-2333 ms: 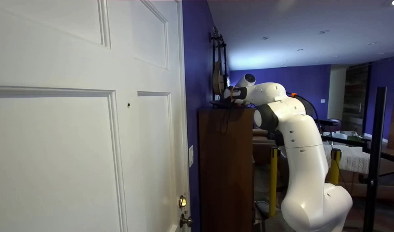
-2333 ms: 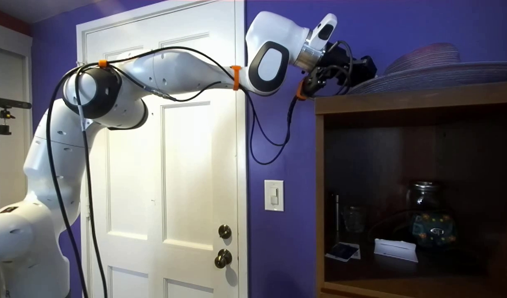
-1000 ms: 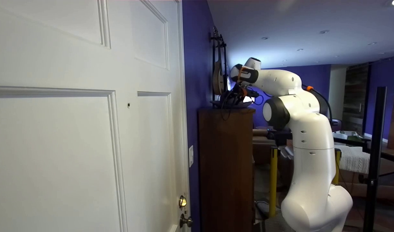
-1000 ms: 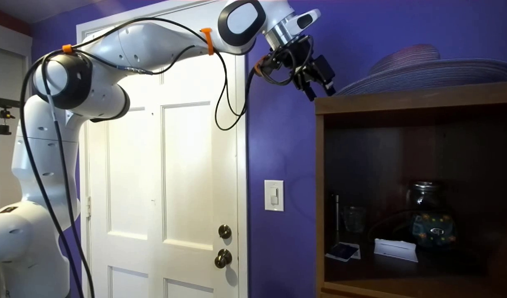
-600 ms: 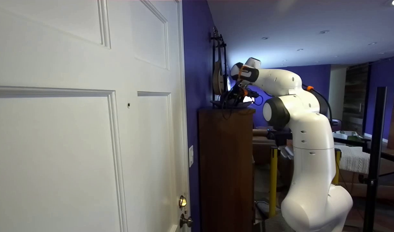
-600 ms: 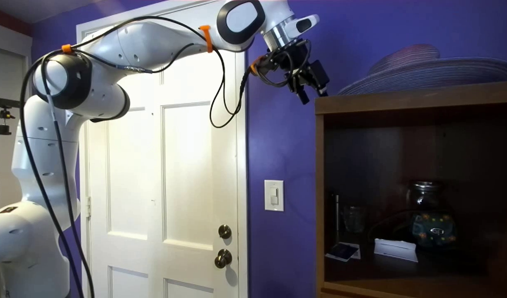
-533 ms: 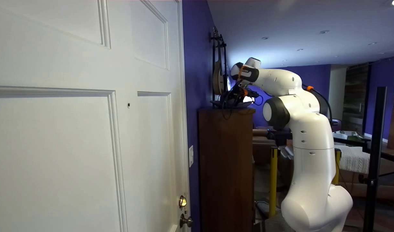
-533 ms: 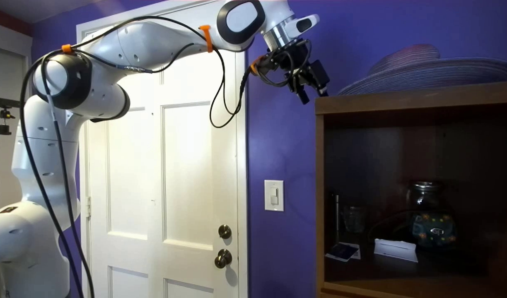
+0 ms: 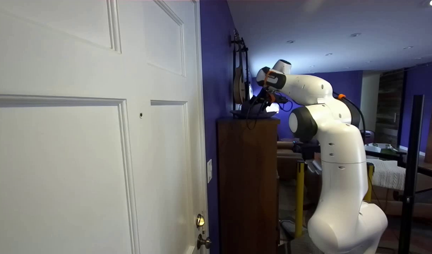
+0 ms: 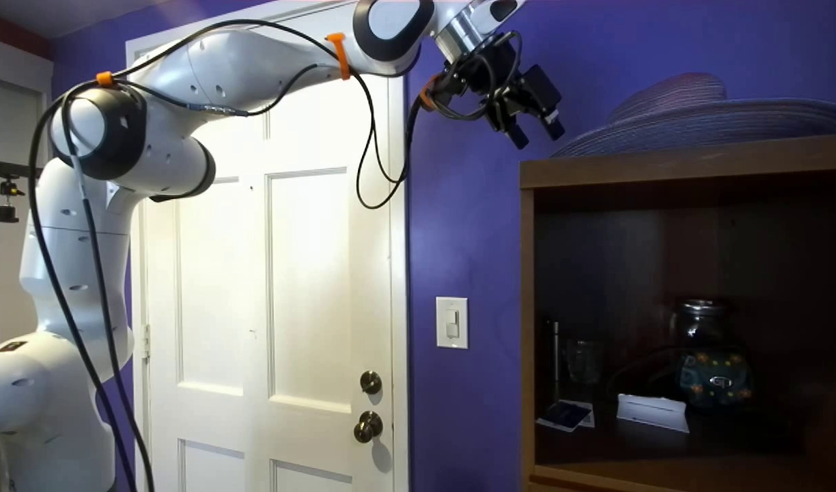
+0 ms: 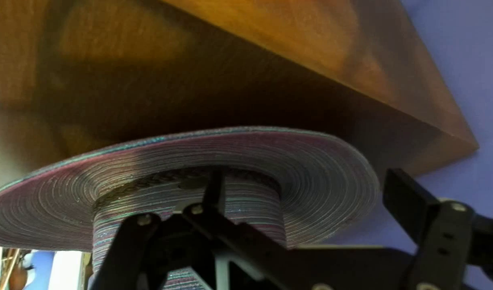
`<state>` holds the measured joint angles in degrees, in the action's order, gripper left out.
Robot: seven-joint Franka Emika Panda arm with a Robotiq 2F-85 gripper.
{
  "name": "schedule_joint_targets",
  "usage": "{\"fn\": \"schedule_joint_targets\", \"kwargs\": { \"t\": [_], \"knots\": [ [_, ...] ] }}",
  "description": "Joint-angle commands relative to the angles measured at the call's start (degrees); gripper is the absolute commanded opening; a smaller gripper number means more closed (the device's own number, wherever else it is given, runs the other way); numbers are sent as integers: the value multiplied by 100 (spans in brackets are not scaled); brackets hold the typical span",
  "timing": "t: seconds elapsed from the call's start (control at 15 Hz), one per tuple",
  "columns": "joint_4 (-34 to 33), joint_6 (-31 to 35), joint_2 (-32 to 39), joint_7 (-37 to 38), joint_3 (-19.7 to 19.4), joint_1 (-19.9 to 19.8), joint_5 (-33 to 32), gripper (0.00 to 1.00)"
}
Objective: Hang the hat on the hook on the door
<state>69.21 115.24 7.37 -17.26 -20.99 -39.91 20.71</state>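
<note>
The gripper (image 10: 538, 135) has its two fingers (image 11: 407, 197) wide apart and its grasp empty; in an exterior view a strip of wall (image 10: 486, 232) shows between the fingertips and the hat (image 10: 705, 126), so they are near the brim but not touching it. Half a second ago the fingertips were down by the top edge of the cabinet (image 10: 664, 161); now they are higher and a little farther toward the hat in that picture, and the wrist has risen with them. In the wrist view one finger overlaps the crown, the other lies just beside the end of the brim, and brim shows in the gap. The hat rests on the cabinet top, crown up, its crown where it was half a second ago, yet closer to the cabinet's left end than in the earliest frame, where the gripper overlapped the brim. Farther out, the arm (image 10: 247, 75) reaches across in front of the door (image 10: 309, 273), which is well apart from the hat; on it the hook (image 9: 141, 115) shows only as a dark dot
</note>
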Motion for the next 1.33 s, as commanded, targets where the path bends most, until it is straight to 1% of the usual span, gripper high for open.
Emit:
{"fn": "schedule_joint_targets", "kwargs": {
  "t": [0.0, 0.13, 0.27, 0.6, 0.73, 1.0, 1.27],
  "knots": [
    [-322, -13, 270, -478, -57, -136, 37, 100],
    [-404, -169, 362, -572, -65, -172, 28, 100],
    [-465, -252, 444, -289, -99, -161, -101, 100],
    [-646, -367, 616, 254, -217, -180, -78, 100],
    [-649, -505, 661, 344, -231, -176, -31, 100],
    [-649, -1128, 676, 260, -164, -195, 172, 100],
    [-851, -1763, 694, 178, -115, -229, 316, 100]
  ]
}}
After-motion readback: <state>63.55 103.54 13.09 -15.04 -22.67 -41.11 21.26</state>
